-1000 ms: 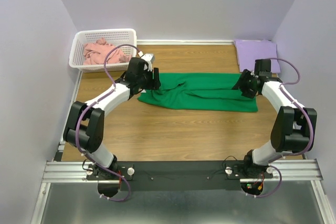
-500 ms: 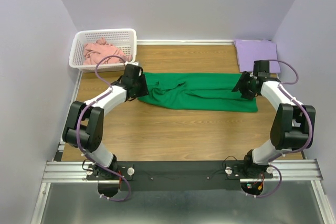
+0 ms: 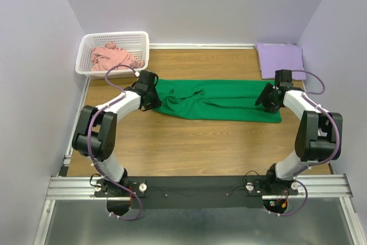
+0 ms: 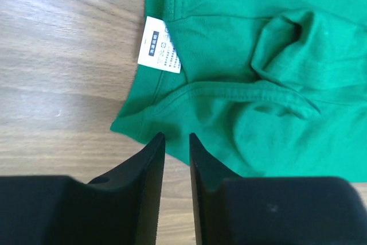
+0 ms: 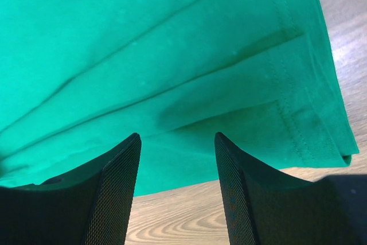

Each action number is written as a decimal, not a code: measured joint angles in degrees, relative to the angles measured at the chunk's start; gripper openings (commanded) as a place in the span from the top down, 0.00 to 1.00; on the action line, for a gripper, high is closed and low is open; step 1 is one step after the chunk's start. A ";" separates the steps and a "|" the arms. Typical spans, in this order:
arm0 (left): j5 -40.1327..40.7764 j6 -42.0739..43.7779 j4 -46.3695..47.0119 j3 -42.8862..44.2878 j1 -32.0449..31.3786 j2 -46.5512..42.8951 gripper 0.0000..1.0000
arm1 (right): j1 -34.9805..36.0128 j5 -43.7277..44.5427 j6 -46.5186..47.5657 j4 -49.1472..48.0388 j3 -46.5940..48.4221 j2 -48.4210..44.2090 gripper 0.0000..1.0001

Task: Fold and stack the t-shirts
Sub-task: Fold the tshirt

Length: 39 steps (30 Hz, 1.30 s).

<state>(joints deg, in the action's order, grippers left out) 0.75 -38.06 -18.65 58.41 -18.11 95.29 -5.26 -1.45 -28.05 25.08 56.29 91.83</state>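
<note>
The bright green t-shirt [image 3: 218, 100] lies folded into a long strip across the middle of the table. Its white neck label [image 4: 159, 44] faces up at the left end. My left gripper [image 3: 153, 97] sits low at that collar end. Its jaws are narrowed to a slim gap [image 4: 175, 137], and the cloth's edge lies between the tips without being pinched. My right gripper [image 3: 265, 98] stands open over the shirt's right hem [image 5: 178, 137], with nothing held. The lavender t-shirt [image 3: 280, 58] lies folded at the back right. The salmon pink t-shirt [image 3: 114, 57] is crumpled in the basket.
The white lattice basket [image 3: 114, 34] stands at the back left corner. Purple walls close in the table on the left, the back and the right. Bare wood shows between the green shirt and the arm bases.
My left gripper has slid left and down to the shirt's collar edge, and its jaws have narrowed a lot. The right gripper has shifted slightly at the hem and closed a little.
</note>
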 measured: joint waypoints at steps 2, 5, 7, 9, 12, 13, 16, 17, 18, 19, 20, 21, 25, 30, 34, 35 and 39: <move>0.02 -0.15 -0.17 0.39 -0.20 1.22 0.74 | 0.00 0.31 -0.22 -0.11 -0.57 0.39 0.39; 0.07 -0.48 -0.79 0.57 -0.61 2.27 0.74 | 0.00 0.52 -0.52 -0.24 -1.38 1.01 0.39; 0.15 -0.81 -0.94 0.72 -0.90 2.91 0.74 | 0.00 0.59 -0.63 -0.52 -1.79 1.36 0.39; 0.22 -0.92 -0.94 0.72 -1.03 3.21 0.74 | 0.00 0.63 -0.70 -0.87 -2.03 1.73 0.40; 0.48 -1.07 -0.96 0.72 -1.05 3.52 0.80 | 0.00 0.85 -0.87 -1.44 -2.27 2.19 0.45; 0.68 -1.20 -0.96 0.72 -1.05 3.63 0.85 | 0.00 1.07 -0.90 -1.55 -2.36 2.36 0.47; 1.07 -1.57 -0.76 0.31 -1.05 3.72 1.00 | 0.00 1.77 -1.14 -2.03 -2.54 2.91 0.54; 1.20 -1.90 -0.74 -0.09 -1.05 3.72 1.00 | 0.00 2.10 -1.31 -2.21 -2.60 2.95 0.55; 1.22 -2.10 -0.55 -0.48 -1.05 3.72 1.00 | 0.00 2.23 -1.51 -2.32 -2.64 2.99 0.58; 1.22 -2.27 -0.11 -0.85 -1.05 3.56 1.00 | 0.00 2.45 -1.60 -2.49 -2.78 2.99 0.59; 1.25 -2.34 0.35 -1.31 -1.05 3.28 1.00 | 0.00 2.71 -1.73 -2.64 -2.89 2.99 0.62; 1.25 -2.36 0.61 -1.60 -1.05 3.10 1.00 | 0.00 3.02 -1.90 -2.75 -2.99 2.93 0.62; 1.57 -2.73 1.95 -5.38 -0.72 0.04 1.00 | 0.00 4.31 -2.10 -3.04 -3.52 2.47 0.63; 1.51 -3.74 2.69 -14.14 1.90 -8.72 1.00 | -0.26 5.90 -2.99 -3.48 -4.42 1.68 0.63; -0.28 -4.79 5.90 -20.65 3.39 -15.26 1.00 | -0.81 6.34 -3.72 -3.58 -4.70 1.53 0.63; -0.48 -5.05 6.19 -21.40 3.41 -15.93 1.00 | -0.81 6.34 -3.89 -3.61 -4.72 1.53 0.63; -1.25 -6.14 6.88 -24.30 3.67 -20.37 0.87 | -0.85 6.36 -4.11 -3.63 -4.76 1.49 0.63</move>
<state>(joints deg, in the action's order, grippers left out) -0.49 -44.21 -11.77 34.11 -14.44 74.91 -6.11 4.91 -32.16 21.45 51.53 93.32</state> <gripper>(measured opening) 0.036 0.375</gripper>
